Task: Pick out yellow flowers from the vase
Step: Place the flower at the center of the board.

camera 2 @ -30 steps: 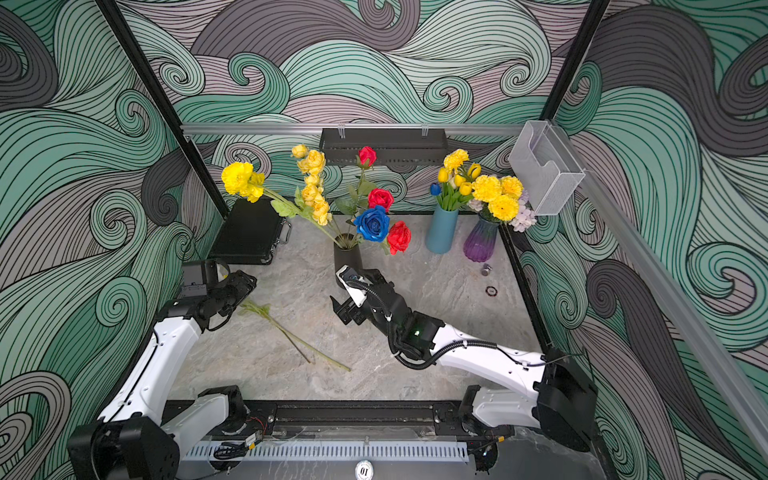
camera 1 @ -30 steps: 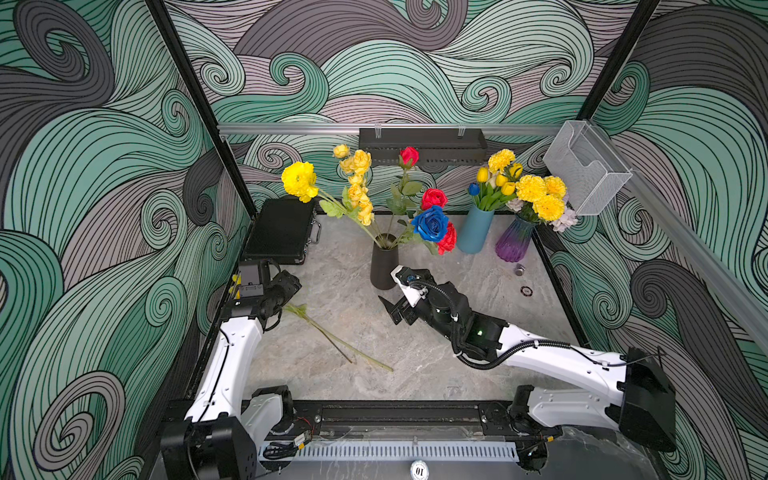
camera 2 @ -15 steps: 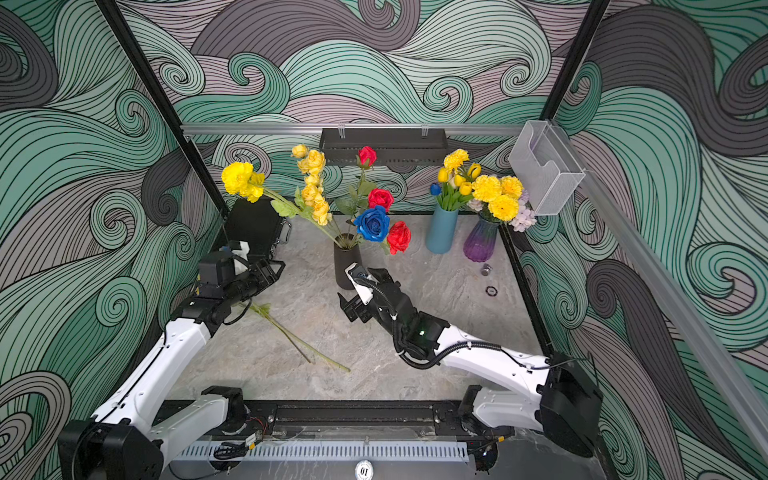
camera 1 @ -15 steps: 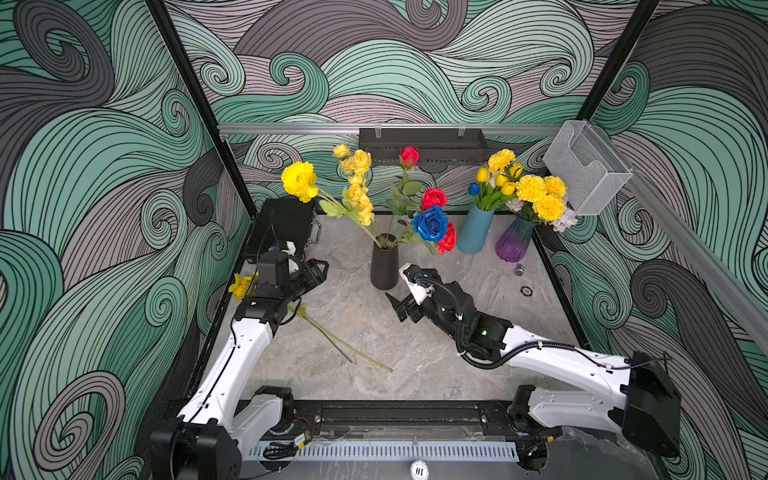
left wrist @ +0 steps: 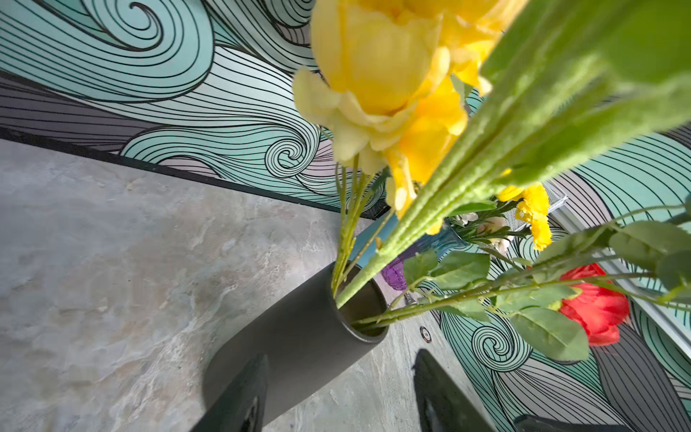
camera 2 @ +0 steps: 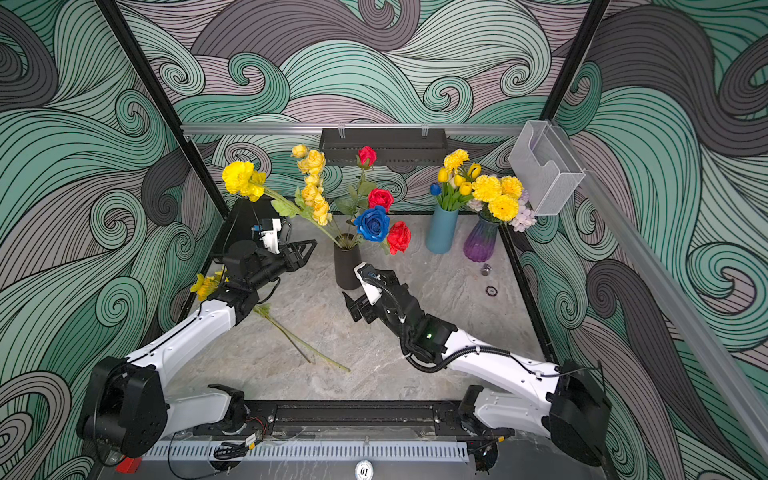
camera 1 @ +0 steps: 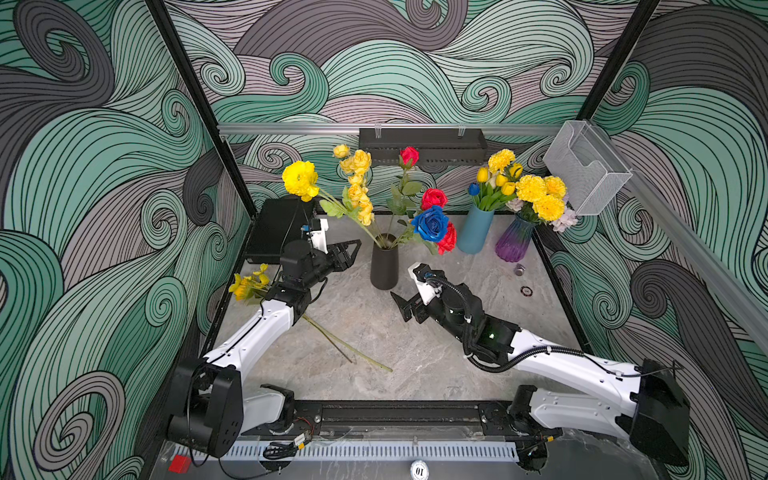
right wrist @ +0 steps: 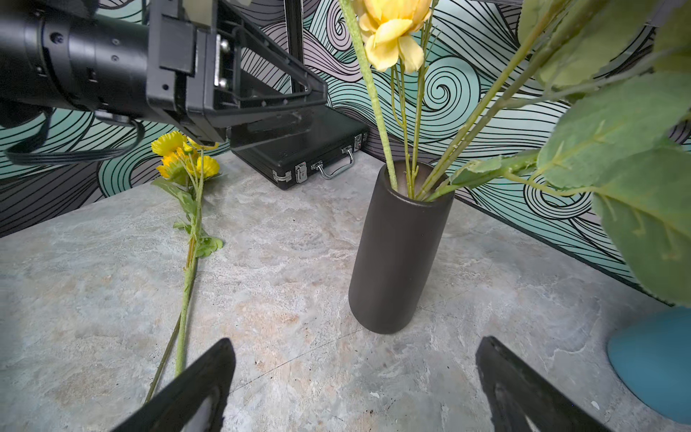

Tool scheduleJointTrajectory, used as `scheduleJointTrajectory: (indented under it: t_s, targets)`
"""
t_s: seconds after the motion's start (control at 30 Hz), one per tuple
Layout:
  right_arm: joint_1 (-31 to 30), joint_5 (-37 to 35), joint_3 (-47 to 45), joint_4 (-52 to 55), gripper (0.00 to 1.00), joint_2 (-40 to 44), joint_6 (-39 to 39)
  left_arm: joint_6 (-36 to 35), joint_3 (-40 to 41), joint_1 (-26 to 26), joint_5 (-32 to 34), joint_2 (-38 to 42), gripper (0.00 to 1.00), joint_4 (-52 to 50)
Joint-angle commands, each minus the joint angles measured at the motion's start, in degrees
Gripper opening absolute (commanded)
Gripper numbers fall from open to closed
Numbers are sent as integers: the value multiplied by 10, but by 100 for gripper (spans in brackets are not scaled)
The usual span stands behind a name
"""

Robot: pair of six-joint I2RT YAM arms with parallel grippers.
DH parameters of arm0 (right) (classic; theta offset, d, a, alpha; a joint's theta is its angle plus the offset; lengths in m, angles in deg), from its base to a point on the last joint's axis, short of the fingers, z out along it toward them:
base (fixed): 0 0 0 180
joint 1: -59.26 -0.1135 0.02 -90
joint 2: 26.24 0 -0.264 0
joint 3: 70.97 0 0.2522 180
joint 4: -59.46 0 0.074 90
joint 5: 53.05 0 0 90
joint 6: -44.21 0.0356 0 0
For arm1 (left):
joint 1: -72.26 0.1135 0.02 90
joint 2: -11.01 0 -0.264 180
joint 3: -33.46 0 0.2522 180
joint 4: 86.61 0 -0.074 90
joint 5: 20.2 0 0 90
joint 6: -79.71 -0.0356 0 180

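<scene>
Left gripper (camera 1: 351,254), jaws parted and empty, faces the black vase (camera 1: 384,264) just ahead — its yellow flowers (camera 1: 300,179) lean above the jaws, likely the next pick. Right gripper (camera 1: 403,307), spread wide and empty, fronts the vase too, probably to steady it.

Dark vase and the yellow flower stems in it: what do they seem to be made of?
Dark vase: matte, even charcoal, no glare; probably ceramic or coated metal, cannot tell which. Yellow flower stems: artificial, likely plastic with a fuzzy flocked coat; petals look like fabric, with soft frayed edges.
</scene>
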Motion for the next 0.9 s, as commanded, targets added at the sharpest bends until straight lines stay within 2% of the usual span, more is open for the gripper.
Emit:
scheduleJointTrajectory:
  t_s: [0.0, 0.37, 0.87]
  targets:
    - [6, 9, -8, -27, 99, -1, 10, -13, -36, -13, 1, -20, 58, 60]
    - [14, 20, -24, -39, 99, 11, 16, -1, -57, -27, 22, -58, 42, 108]
    - [20, 33, -27, -35, 99, 16, 21, 6, -87, -41, 80, -107, 29, 103]
